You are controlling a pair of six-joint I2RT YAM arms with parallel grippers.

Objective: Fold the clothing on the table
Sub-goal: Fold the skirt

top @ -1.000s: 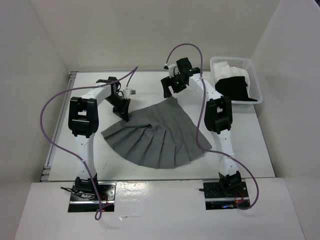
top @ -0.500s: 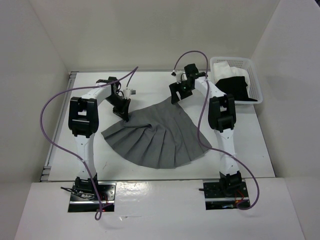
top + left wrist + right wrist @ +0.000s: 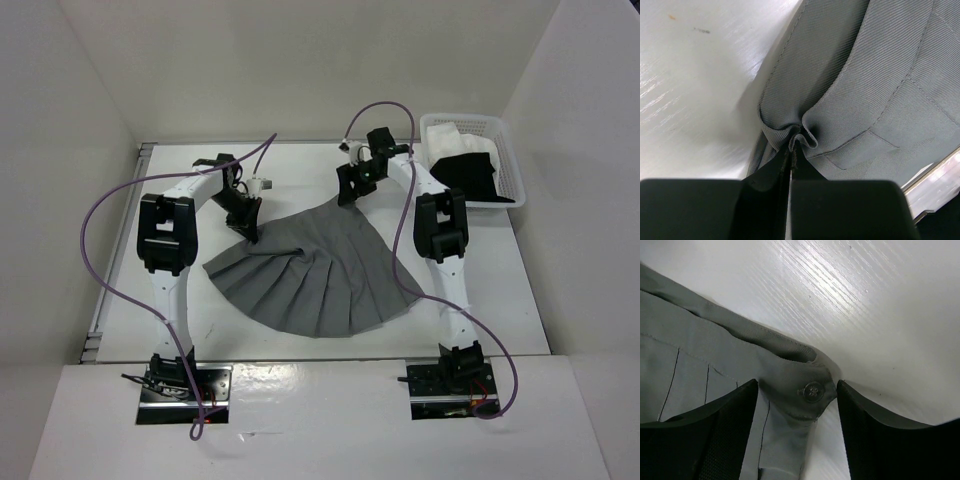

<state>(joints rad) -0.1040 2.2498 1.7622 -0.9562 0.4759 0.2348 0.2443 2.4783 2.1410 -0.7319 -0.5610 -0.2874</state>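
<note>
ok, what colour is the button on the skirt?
Grey button, matching the skirt; clearest in right wrist view.

White table [image 3: 300, 175], 1 grey pleated skirt [image 3: 320, 270] flat at its middle, 1 white basket [image 3: 511, 160] at its far right corner

The clothing [image 3: 310, 275] corner beneath the right gripper [image 3: 347, 196] is hidden from above.

White basket [image 3: 513, 160] holds black garment [image 3: 468, 178], white garment [image 3: 456, 143].
</note>
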